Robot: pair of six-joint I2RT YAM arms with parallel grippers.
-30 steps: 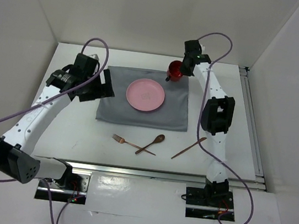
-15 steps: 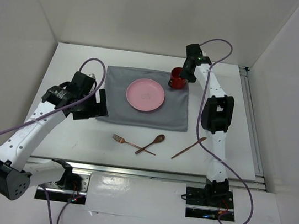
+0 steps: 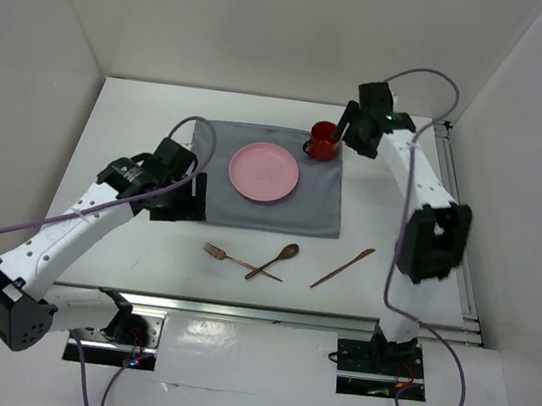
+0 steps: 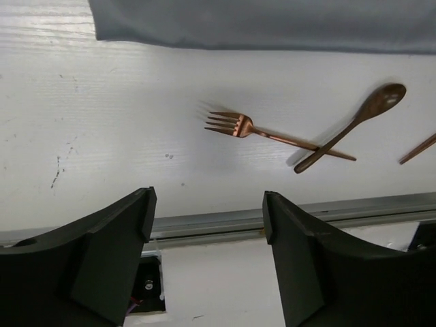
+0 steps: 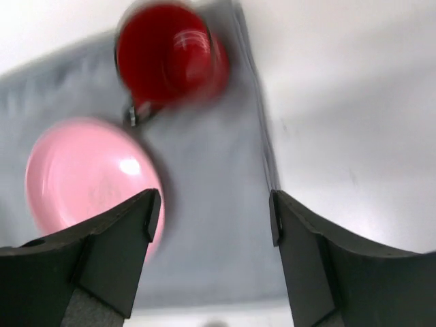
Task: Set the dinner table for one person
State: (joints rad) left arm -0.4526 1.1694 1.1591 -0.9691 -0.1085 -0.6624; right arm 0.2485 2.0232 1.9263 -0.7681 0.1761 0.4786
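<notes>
Cutlery is the hazard: spoon [image 3: 275, 260] crosses the handle of fork [image 3: 228, 256] on the white counter [image 3: 131, 123], which lies under everything here: cloth [image 3: 315, 214], plate [image 3: 264, 173], mug [image 3: 323, 142]. The left jaws, spread and empty, hang over the cloth's near-left corner. Lifting 1 piece may drag the other. The right jaws, likewise spread and empty, are raised well above the table and moving away from the mug.
</notes>
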